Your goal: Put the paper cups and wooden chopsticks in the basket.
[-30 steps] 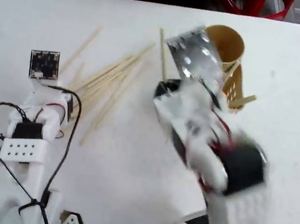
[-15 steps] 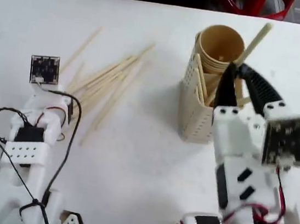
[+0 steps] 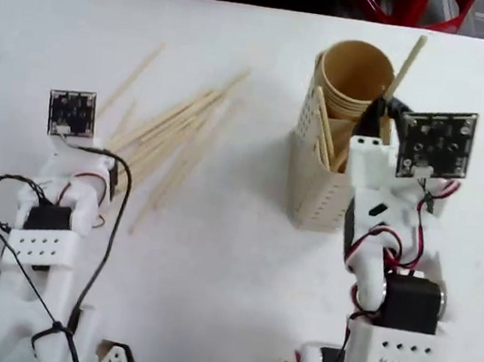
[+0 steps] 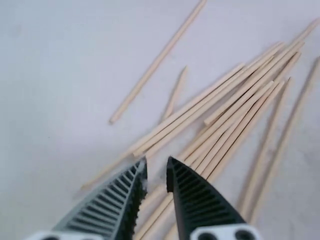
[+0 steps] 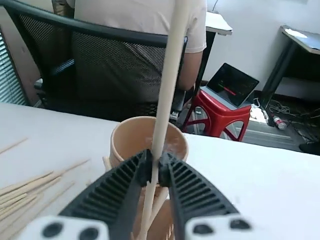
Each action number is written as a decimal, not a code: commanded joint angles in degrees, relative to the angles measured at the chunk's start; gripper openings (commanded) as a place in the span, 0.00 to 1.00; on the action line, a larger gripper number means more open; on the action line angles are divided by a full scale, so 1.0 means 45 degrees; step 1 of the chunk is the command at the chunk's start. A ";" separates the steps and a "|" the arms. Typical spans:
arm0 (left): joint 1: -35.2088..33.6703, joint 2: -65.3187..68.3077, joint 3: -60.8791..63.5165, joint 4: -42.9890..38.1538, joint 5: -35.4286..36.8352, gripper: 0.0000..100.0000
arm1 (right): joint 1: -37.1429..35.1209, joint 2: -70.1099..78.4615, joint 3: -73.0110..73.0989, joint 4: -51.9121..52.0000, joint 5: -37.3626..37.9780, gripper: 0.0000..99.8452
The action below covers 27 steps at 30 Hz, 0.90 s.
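The left fingers (image 4: 187,195) hang slightly parted, holding nothing, just above the loose chopsticks (image 3: 173,127) scattered on the white surface (image 3: 222,268). Right of that pile, the basket (image 3: 312,190) stands upright with a cup (image 3: 356,71) and several sticks inside it. Over the basket, the right fingers (image 5: 125,182) are clamped on a single chopstick (image 5: 170,75), which tilts up over the cup's mouth.

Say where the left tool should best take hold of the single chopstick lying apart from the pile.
Probably near its middle, from straight above, with the jaws set across its length. The single chopstick lies flat on the table, clear of the pile, so there is bare surface on both sides.
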 commanded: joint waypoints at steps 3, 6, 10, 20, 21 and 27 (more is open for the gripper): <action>-0.0869 -0.0264 -0.0156 -0.0488 -0.0098 0.09 | -0.0400 -0.0322 0.0117 -0.0166 0.0039 0.16; -0.1084 -0.0264 -0.0137 -0.0723 -0.0078 0.09 | -0.0479 -0.0322 0.0059 0.0107 0.0039 0.22; -0.1162 -0.0264 -0.0137 -0.0723 -0.0078 0.09 | -0.0518 -0.0322 0.0059 0.0107 0.0039 0.19; -0.3761 -0.0186 -0.0977 -0.0723 0.0020 0.09 | -0.1612 -0.0205 -0.0567 0.1397 0.0020 0.18; -0.4151 -0.0166 -0.1074 -0.0723 0.0020 0.09 | -0.2120 -0.0205 -0.0762 0.1768 0.0020 0.18; -0.5499 -0.0166 -0.1192 -0.0996 0.1074 0.09 | -0.5832 0.0850 -0.1328 0.2764 -0.0879 0.17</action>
